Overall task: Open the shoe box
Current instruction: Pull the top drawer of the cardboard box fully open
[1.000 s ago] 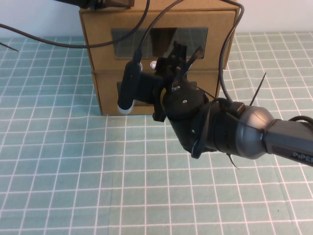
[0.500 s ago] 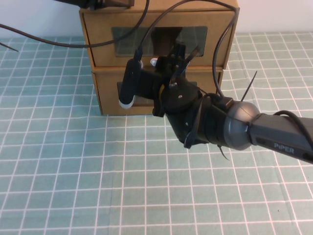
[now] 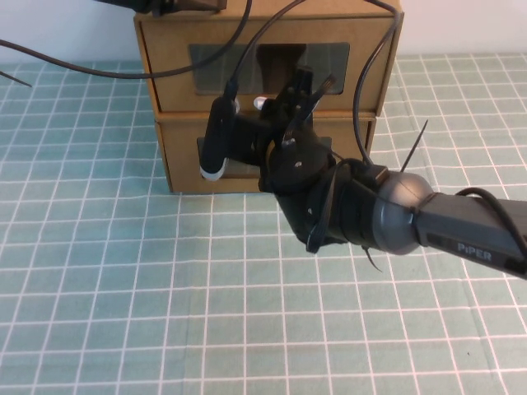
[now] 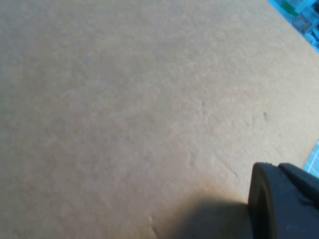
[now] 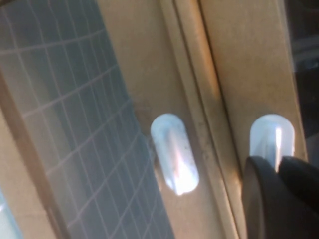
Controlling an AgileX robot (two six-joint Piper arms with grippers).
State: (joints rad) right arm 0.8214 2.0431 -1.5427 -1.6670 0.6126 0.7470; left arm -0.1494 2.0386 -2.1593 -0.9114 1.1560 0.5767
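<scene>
Jaws of the right gripper [image 3: 306, 86], high view: against the front of two stacked brown cardboard windowed shoe boxes [image 3: 173, 66] at the desk's far side. Left wrist: left gripper [image 4: 284, 201] over bare cardboard, state unreadable. Right wrist: jaws pinched on a translucent white pull tab [image 5: 271, 132]. Grasp step, I judge; next calls for a straight outward pull.

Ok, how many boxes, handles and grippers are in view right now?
Shoe boxes: 2, upper box stacked on lower box
White handles: 2, on the box fronts
Grippers: 2, left gripper at the upper box's top, right gripper by one handle
Total: 6
</scene>
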